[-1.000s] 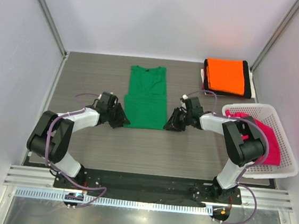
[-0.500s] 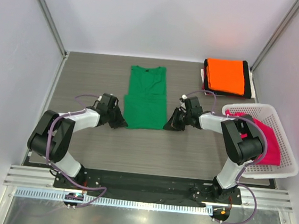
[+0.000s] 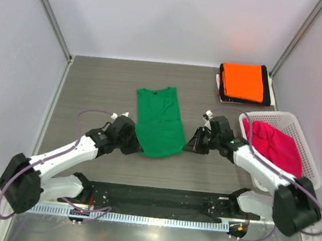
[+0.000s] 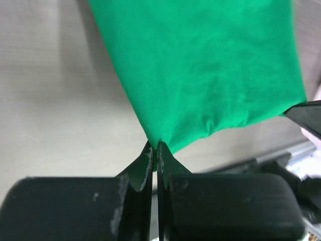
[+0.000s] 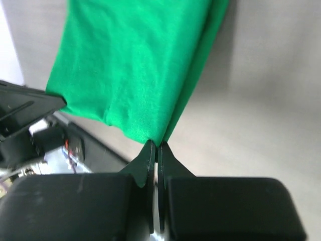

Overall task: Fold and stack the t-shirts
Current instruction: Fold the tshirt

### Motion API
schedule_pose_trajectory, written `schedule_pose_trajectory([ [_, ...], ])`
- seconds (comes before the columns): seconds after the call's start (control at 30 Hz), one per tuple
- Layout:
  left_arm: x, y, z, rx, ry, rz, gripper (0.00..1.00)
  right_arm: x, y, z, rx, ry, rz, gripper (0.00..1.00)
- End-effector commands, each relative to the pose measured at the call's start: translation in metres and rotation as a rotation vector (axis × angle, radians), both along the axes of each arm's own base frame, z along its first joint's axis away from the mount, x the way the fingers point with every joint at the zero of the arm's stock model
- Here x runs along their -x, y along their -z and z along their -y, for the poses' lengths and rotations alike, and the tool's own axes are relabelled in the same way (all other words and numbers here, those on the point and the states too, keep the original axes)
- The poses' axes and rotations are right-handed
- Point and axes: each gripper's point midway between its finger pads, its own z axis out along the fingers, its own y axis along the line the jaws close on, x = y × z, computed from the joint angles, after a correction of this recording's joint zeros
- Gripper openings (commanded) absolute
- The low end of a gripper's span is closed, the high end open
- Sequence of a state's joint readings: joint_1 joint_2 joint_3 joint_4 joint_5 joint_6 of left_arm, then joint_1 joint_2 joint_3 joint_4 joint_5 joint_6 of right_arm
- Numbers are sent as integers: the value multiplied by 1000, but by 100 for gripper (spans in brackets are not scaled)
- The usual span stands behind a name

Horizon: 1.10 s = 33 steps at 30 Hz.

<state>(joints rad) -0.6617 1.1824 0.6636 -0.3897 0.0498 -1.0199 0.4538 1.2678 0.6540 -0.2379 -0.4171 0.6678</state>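
The green t-shirt (image 3: 160, 120) lies long and narrow at the table's middle, sleeves folded in, its hem end lifted toward the near edge. My left gripper (image 3: 138, 147) is shut on the hem's left corner; in the left wrist view the green cloth (image 4: 200, 70) runs into the closed left gripper (image 4: 155, 148). My right gripper (image 3: 187, 148) is shut on the hem's right corner, the green fabric (image 5: 135, 65) pinched at the right gripper (image 5: 156, 145). A folded orange t-shirt (image 3: 243, 82) lies on a black t-shirt (image 3: 266, 92) at the back right. A magenta-pink t-shirt (image 3: 273, 147) fills the basket.
The white mesh basket (image 3: 311, 171) stands at the right edge, close to my right arm. The orange-and-black stack rests on a white sheet (image 3: 218, 80) in the back right corner. Grey walls enclose the table at the back and both sides.
Both grippers closed on the green t-shirt's hem corners and drew them toward the near edge, lifting that end. Both arms have risen and splayed out wider to the sides.
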Motion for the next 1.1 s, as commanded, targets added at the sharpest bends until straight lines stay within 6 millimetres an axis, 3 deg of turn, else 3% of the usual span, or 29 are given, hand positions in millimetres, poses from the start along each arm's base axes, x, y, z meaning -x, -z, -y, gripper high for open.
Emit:
schedule_pose_trajectory([
  [0.0, 31, -14, -14, -61, -57, -18, 0, 45, -9, 14, 34, 16, -50, 1],
  [0.1, 50, -38, -18, -39, -63, 6, 0, 74, -21, 21, 34, 46, -48, 1],
  [0.2, 56, -71, -17, -10, -63, 48, 0, 86, -46, 30, 38, 109, -10, 1],
  [0.33, 47, -96, -27, -66, -82, 102, 0, 74, -79, 41, 83, 165, 58, 1],
  [0.4, 37, -112, -29, -97, -93, 147, 0, 58, -97, 49, 151, 181, 126, 1],
  [0.47, 24, -116, -34, -169, -101, 179, 0, 44, -96, 55, 252, 183, 142, 1],
  [0.5, 17, -127, -32, -168, -109, 200, 0, 30, -112, 58, 267, 212, 187, 1],
  [0.57, 4, -132, -34, -200, -109, 216, 0, 15, -110, 58, 319, 206, 183, 1],
  [0.6, -3, -133, -31, -210, -108, 212, 1, 3, -120, 60, 329, 212, 207, 1],
  [0.63, -9, -134, -26, -197, -88, 210, 0, -4, -113, 60, 357, 205, 184, 1],
  [0.8, -52, -119, -26, -170, -122, 141, 0, -47, -117, 59, 394, 189, 180, 1],
  [0.87, -67, -114, -30, -150, -143, 111, 0, -63, -105, 62, 433, 171, 153, 1],
  [1.0, -96, -106, -33, -136, -148, 64, 0, -100, -101, 63, 447, 165, 139, 1],
  [1.03, -103, -94, -32, -147, -144, 32, 0, -103, -99, 58, 424, 143, 126, 1],
  [1.07, -113, -98, -36, -140, -157, 33, 0, -112, -98, 60, 427, 142, 128, 1],
])
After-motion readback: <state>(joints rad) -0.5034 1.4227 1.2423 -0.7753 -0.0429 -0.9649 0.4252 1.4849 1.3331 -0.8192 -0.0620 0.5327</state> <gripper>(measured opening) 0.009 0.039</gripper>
